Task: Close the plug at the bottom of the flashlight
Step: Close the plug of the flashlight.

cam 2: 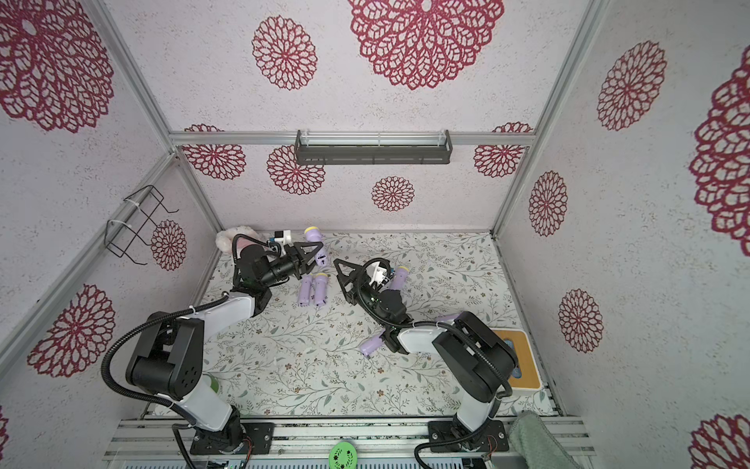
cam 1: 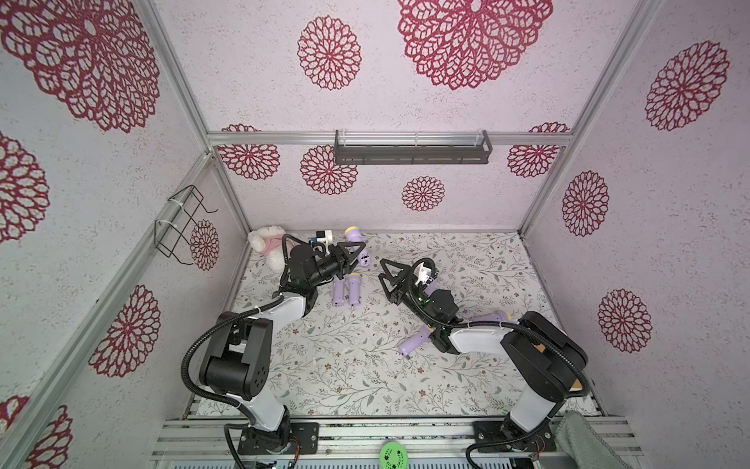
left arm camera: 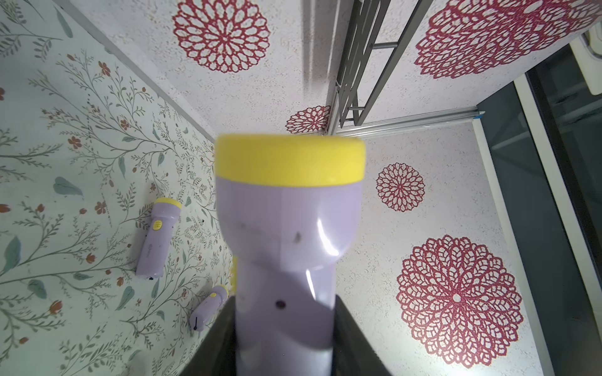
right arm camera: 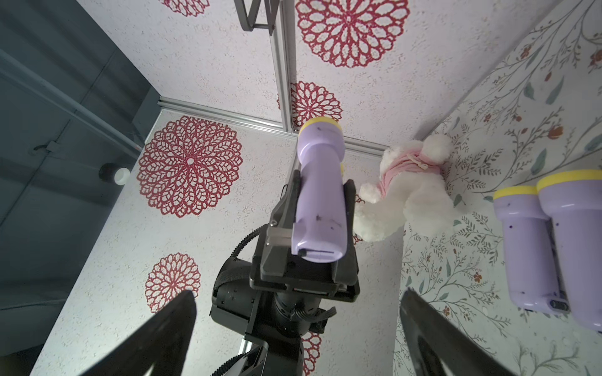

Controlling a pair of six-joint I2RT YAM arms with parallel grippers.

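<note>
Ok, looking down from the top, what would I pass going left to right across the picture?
Wire rack, plush toy, left claw holding a flashlight, open right claw, green towel.

Six flashlights (cam 1: 354, 289), two arms (cam 1: 243, 353) and six single items are counted.
The flashlights are tallied as one held flashlight (cam 1: 351, 235), two paired flashlights (cam 1: 339, 291), one flashlight (cam 2: 399, 278) beside the right arm (cam 1: 539, 353), one flashlight (cam 1: 410, 345) under it, and a sixth flashlight (cam 1: 493, 317) mostly hidden there; one plush toy (cam 1: 264, 241), one shelf (cam 1: 412, 156), one wire rack (cam 1: 178, 225), one green disc (cam 1: 393, 455), one towel (cam 1: 580, 442) and one orange board (cam 2: 527, 365) are also counted.
</note>
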